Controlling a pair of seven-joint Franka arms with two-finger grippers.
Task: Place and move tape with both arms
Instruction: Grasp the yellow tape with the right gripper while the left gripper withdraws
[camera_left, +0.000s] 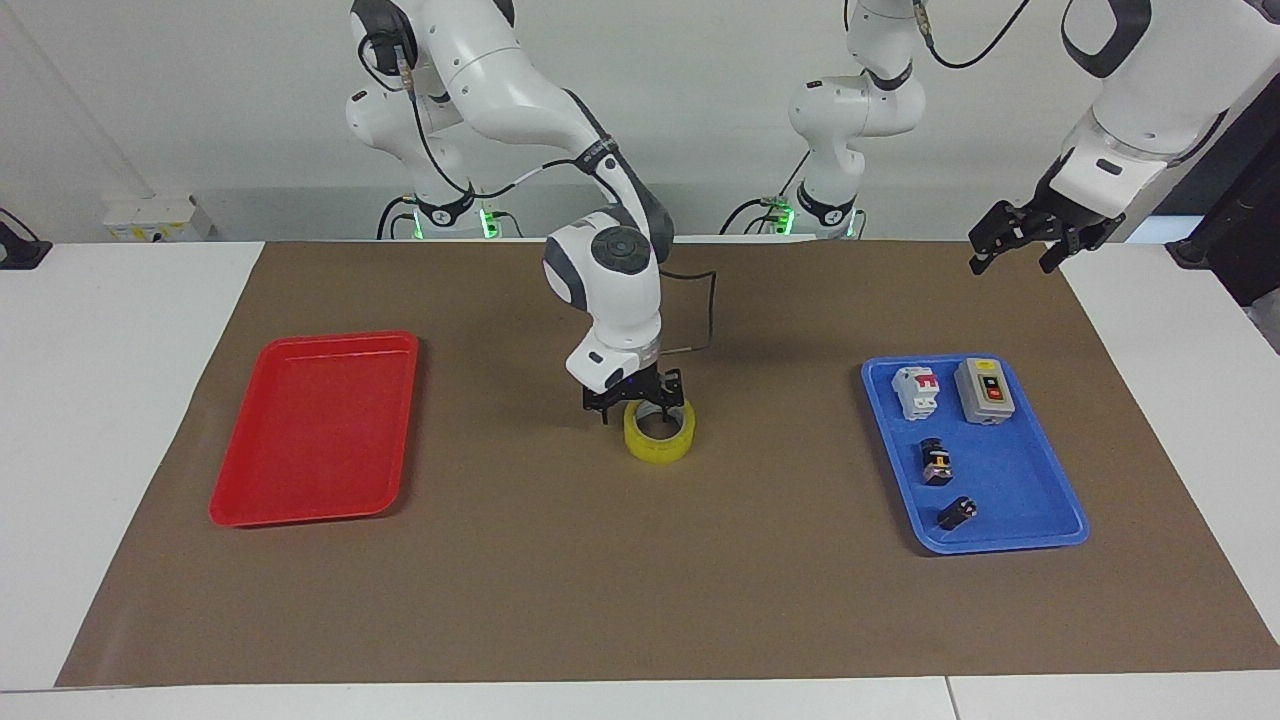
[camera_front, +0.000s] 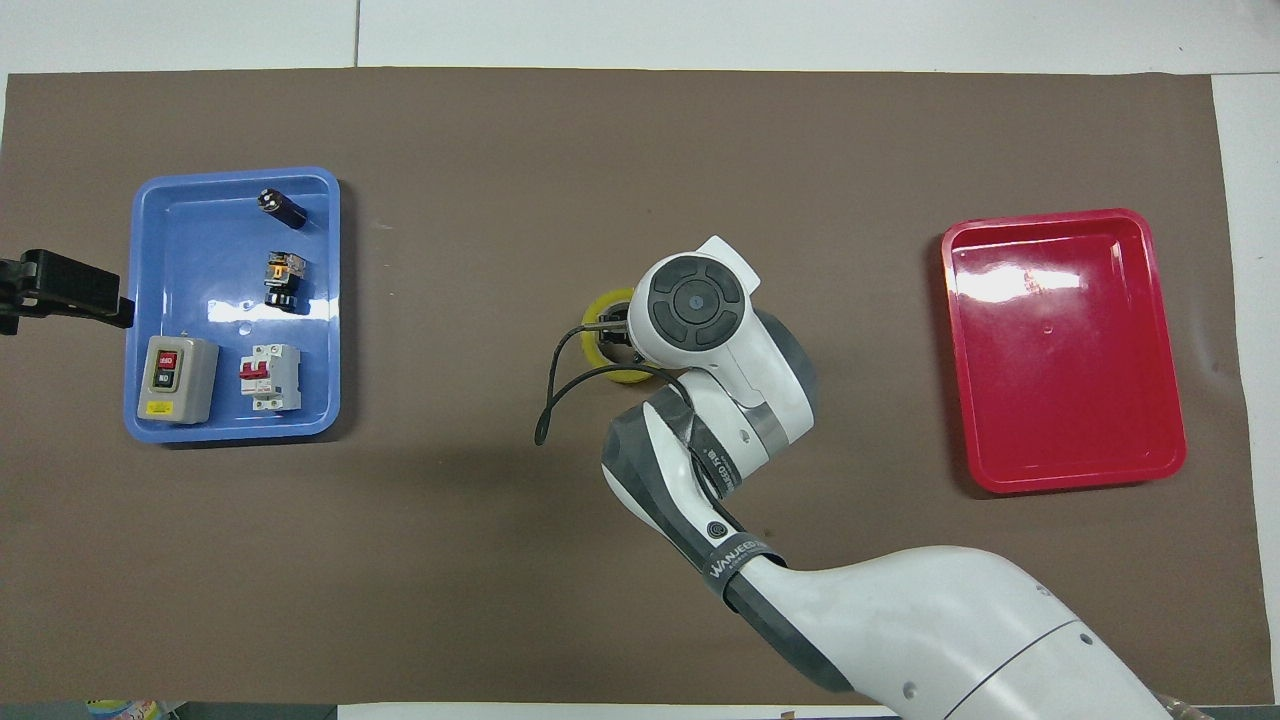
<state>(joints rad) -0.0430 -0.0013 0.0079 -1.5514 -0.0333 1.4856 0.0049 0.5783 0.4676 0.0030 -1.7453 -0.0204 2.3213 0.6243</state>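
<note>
The yellow tape roll (camera_left: 662, 448) lies flat on the brown mat in the middle of the table. It also shows in the overhead view (camera_front: 597, 350), half covered by the right wrist. My right gripper (camera_left: 634, 410) is open and low at the roll. Its fingers straddle the rim on the side toward the right arm's end of the table. My left gripper (camera_left: 1020, 245) is open and empty. It hangs in the air over the mat's edge at the left arm's end, beside the blue tray, and shows in the overhead view (camera_front: 60, 295).
A red tray (camera_left: 312, 500) lies empty at the right arm's end. A blue tray (camera_left: 1010, 545) at the left arm's end holds a breaker (camera_left: 917, 390), a grey switch box (camera_left: 985, 390), a push button (camera_left: 935, 463) and a small black part (camera_left: 957, 513).
</note>
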